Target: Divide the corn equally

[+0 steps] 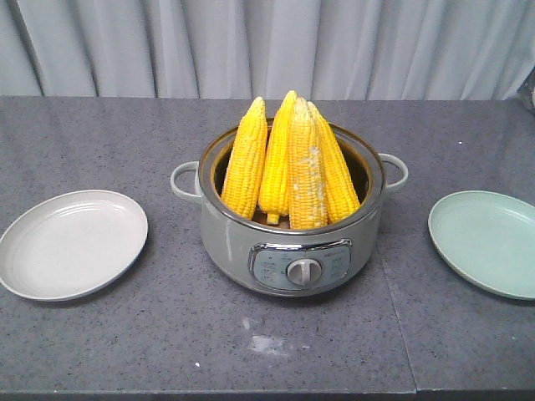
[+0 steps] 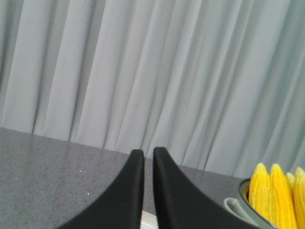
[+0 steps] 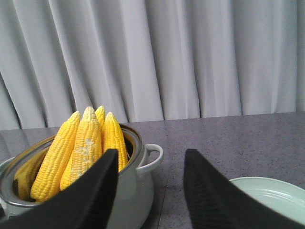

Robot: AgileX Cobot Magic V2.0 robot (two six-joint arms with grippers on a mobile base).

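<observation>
Black left gripper [image 2: 148,152] nearly closed, right gripper [image 3: 151,155] gaping, both empty; stiff yellow corn cobs [image 1: 288,163] upright in the grey cooker [image 1: 230,242] probably grip best below their tips.

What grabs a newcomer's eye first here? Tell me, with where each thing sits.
The bright yellow corn stands tips-up, bunched in a grey cooker at the middle of the dark table. Flanking it lie two bare plates: a pale grey plate on the robot's left and a pale green plate on its right.
</observation>
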